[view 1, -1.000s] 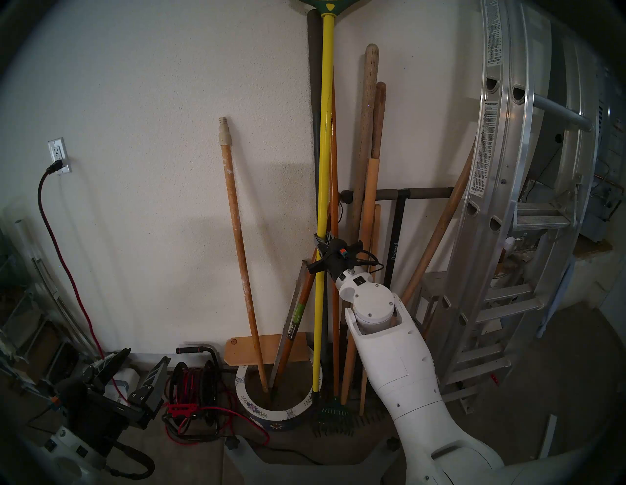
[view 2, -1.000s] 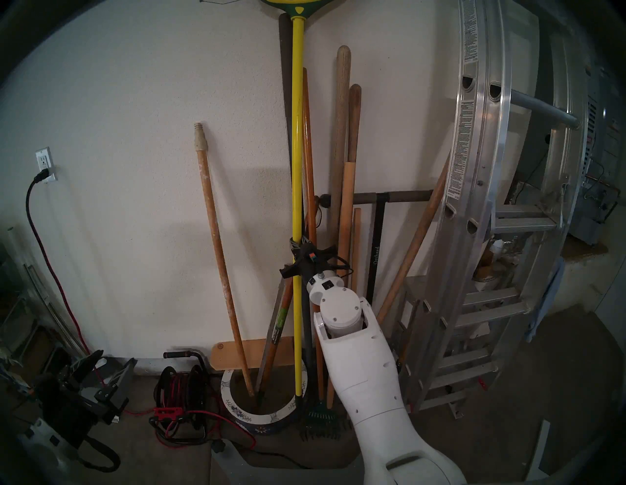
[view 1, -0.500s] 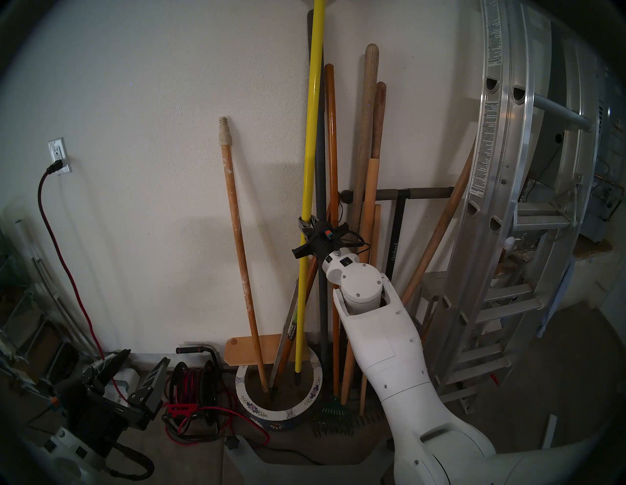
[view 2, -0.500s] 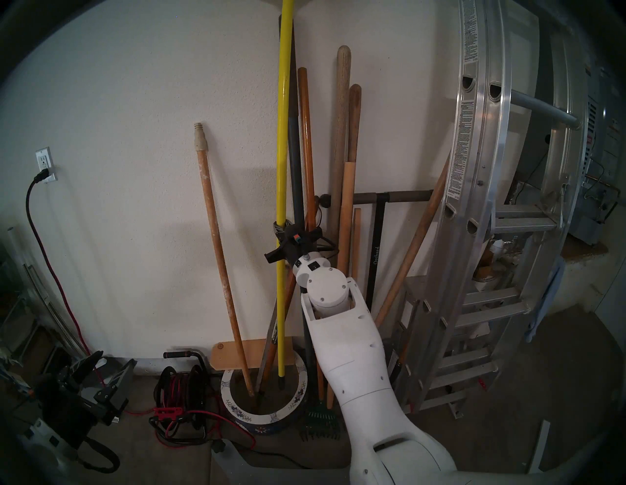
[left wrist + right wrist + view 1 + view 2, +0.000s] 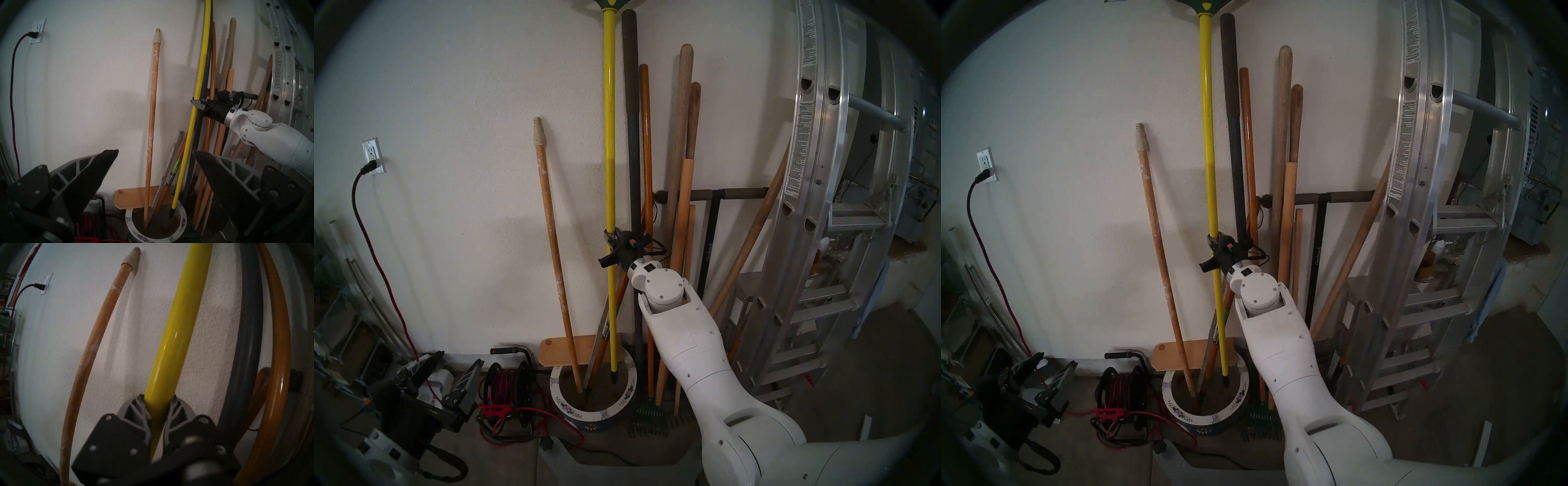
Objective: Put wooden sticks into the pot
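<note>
My right gripper is shut on the yellow pole at about mid-height, its fingers clamped around the pole in the right wrist view. The pole stands nearly upright against the wall. Its black lower tip is inside the mouth of the floral-rimmed pot, near the far right rim. A paint-speckled tan stick with an off-white threaded tip stands in the pot too, beside an orange handle and a grey bar. My left gripper hangs open and empty, low at the left.
Several more wooden handles lean on the wall right of the pot, with a green rake head on the floor. An aluminium ladder stands further right. A cord reel sits left of the pot, a wooden board behind the pot.
My right gripper carried the yellow pole to the left, from the right rim of the pot, so its tip now sits in the pot's mouth. The left arm stayed still.
</note>
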